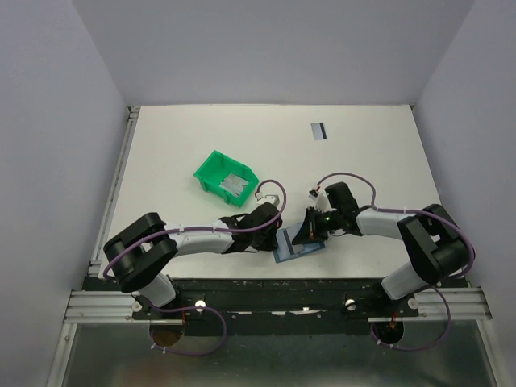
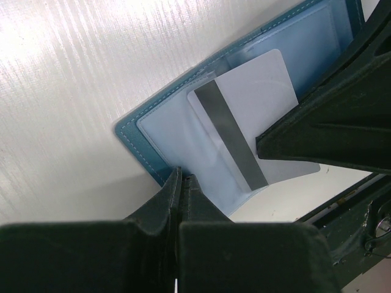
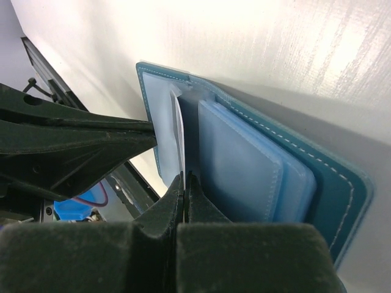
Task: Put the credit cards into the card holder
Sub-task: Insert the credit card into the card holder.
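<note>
Closest in the right wrist view, the right gripper (image 3: 184,178) has its jaws pressed narrow on a credit card (image 3: 178,131). The card is seen edge-on, standing in the open card holder (image 3: 336,189) between pale blue sleeves. In the left wrist view that card is white with a dark stripe, lies slantwise and sits partly under a clear sleeve, with the right gripper's tip at its outer edge. The left gripper (image 2: 182,180) is closed as well, its tips touching the holder's near edge; whether a sleeve is nipped between them I cannot tell. From above, the holder lies open on the worktop (image 1: 363,161) near the front edge, between the two grippers. A green bin (image 1: 208,171) sits beyond the left arm with a second card (image 1: 235,185) inside. A third card (image 1: 319,131) lies well apart towards the far side.
</note>
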Action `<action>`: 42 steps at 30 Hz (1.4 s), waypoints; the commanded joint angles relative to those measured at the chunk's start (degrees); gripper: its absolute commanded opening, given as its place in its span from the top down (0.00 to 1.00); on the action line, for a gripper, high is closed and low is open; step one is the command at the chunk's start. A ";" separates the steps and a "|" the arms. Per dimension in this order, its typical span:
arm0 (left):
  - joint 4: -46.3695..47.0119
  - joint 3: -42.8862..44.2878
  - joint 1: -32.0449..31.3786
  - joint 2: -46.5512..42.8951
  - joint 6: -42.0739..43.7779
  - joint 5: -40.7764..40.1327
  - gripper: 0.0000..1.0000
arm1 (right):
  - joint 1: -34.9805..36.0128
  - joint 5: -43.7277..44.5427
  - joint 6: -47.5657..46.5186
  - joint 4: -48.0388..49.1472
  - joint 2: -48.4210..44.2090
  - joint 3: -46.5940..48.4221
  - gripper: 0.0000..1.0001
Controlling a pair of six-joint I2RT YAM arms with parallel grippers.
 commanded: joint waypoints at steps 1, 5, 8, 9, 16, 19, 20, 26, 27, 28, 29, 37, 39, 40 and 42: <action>-4.82 -0.82 -0.03 3.14 0.78 0.45 1.00 | 0.50 -0.73 0.32 1.97 1.97 -2.04 0.99; -4.82 -0.82 -0.03 3.32 0.70 0.54 1.00 | 1.29 -0.47 0.85 2.67 2.32 -2.57 1.00; -4.47 -0.91 -0.03 3.49 0.70 0.72 1.00 | 2.43 -0.29 1.55 3.29 2.50 -2.48 1.00; -4.47 -0.82 -0.03 3.50 0.78 0.72 1.00 | 2.87 -0.12 1.55 3.38 2.59 -2.31 1.00; -4.38 -0.73 -0.03 3.41 0.70 0.63 1.00 | 6.48 4.62 -0.03 -2.49 1.54 0.24 0.82; -4.29 -1.00 -0.03 3.49 0.61 0.72 1.00 | 6.57 7.87 -1.25 -6.19 -0.74 1.21 0.75; -4.20 -1.08 -0.03 3.41 0.69 0.80 1.00 | 6.57 8.84 -1.61 -7.59 -1.53 1.65 0.73; -4.03 -1.52 -0.03 3.14 0.61 0.72 1.00 | 6.48 13.59 -3.28 -13.75 -4.35 4.11 0.61; -3.94 -1.61 -0.03 3.14 0.69 0.72 1.00 | 6.65 14.12 -3.63 -14.54 -4.61 4.55 0.60; -4.03 -1.61 -0.03 3.06 0.61 0.72 1.00 | 6.57 14.65 -3.72 -15.42 -4.79 4.81 0.59; -4.03 -1.70 -0.03 3.06 0.61 0.72 1.00 | 6.57 15.17 -3.98 -15.95 -5.05 5.08 0.58; -3.68 -1.61 -0.03 3.14 0.61 0.81 1.00 | 6.57 20.18 -5.04 -21.58 -8.04 6.57 0.53; -3.68 -1.44 -0.03 3.32 0.78 0.89 1.00 | 6.57 21.32 -5.48 -23.07 -8.57 7.10 0.53; -3.59 -1.44 -0.03 3.32 0.70 0.98 1.00 | 6.57 21.77 -5.48 -23.34 -8.83 7.19 0.53; -3.59 -1.52 -0.12 3.32 0.78 1.07 1.00 | 6.57 22.73 -5.56 -23.78 -9.36 7.19 0.53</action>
